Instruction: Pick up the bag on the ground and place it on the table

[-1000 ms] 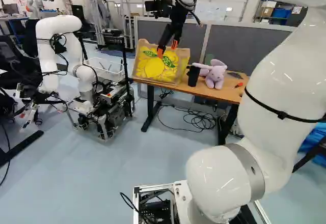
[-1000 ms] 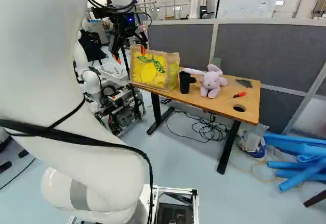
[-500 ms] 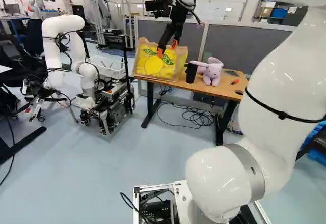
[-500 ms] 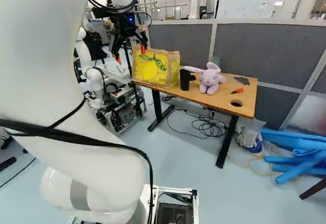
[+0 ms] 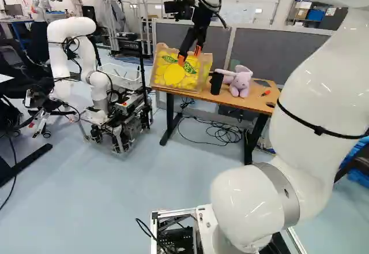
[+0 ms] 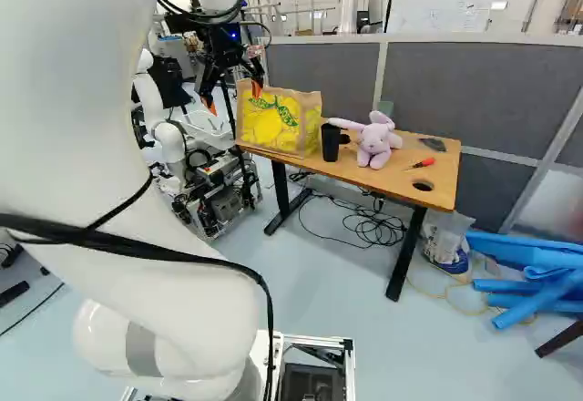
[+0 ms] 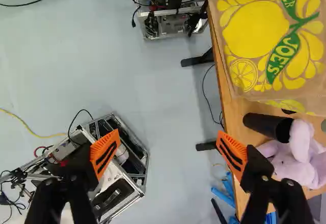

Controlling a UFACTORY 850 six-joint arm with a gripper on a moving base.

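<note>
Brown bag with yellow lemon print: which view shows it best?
Right base view: the bag is whole, barely covered, standing on the wooden table. Left base view: the end effector overlaps its print. Wrist view: close, but cropped.

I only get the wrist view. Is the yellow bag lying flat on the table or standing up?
Observer: Standing up. The right base view shows the bag with its bottom edge down on the table.
Operator: Cool! My view stops at the bunny. What's past it?
Observer: A little red tool lies past the bunny.
Operator: Anything else at that end?
Observer: Yes, a round hole in the tabletop, close to the edge.
</note>
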